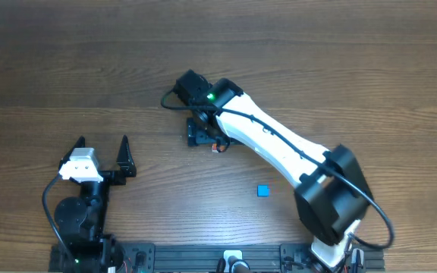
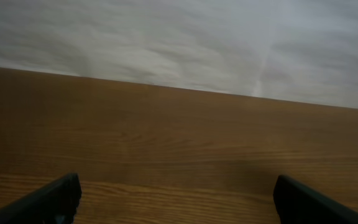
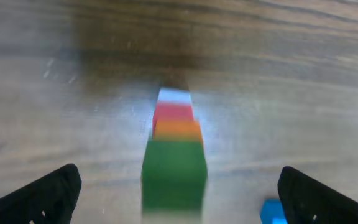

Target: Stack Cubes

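top view | wooden table | right gripper mid-table, fingers spread wide, holding nothing, above cube stack: green top, orange, red, pale bottom | left gripper near left corner of arm-base edge, fingers spread, empty | blue cube alone, toward arm-base edge, right of centre

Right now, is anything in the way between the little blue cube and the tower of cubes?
No, the bare table between the blue cube and the tower holds nothing visible. The open right gripper is at the tower, though.
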`<state>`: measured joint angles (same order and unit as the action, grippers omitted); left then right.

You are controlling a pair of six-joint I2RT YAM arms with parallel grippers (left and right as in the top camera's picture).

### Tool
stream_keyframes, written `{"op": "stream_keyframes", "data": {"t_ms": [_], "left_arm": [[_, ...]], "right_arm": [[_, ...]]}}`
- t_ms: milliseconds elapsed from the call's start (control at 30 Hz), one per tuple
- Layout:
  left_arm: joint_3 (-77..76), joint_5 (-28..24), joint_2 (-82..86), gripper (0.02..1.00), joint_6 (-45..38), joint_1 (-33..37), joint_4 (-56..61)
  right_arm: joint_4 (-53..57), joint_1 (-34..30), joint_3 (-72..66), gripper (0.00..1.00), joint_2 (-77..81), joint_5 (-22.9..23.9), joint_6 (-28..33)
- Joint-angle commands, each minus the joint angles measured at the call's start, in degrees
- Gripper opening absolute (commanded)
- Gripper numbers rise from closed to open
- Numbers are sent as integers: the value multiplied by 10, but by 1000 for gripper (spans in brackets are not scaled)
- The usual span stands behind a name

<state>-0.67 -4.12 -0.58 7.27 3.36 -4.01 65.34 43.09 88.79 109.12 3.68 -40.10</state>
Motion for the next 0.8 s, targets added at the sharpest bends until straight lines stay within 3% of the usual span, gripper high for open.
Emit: {"op": "stream_keyframes", "data": {"t_ms": [33, 267, 500, 800], "left_arm": [[3, -3, 4, 1000, -9, 3, 0], [3, -3, 4, 1000, -9, 3, 0], [3, -3, 4, 1000, -9, 3, 0], [3, -3, 4, 998, -9, 3, 0]], "right_arm": [[49, 28, -16, 991, -97, 14, 0], [47, 54, -190, 991, -212, 11, -62], [-38, 46, -346, 993, -311, -10, -62], [-169, -5, -475, 993, -326, -22, -39]]}}
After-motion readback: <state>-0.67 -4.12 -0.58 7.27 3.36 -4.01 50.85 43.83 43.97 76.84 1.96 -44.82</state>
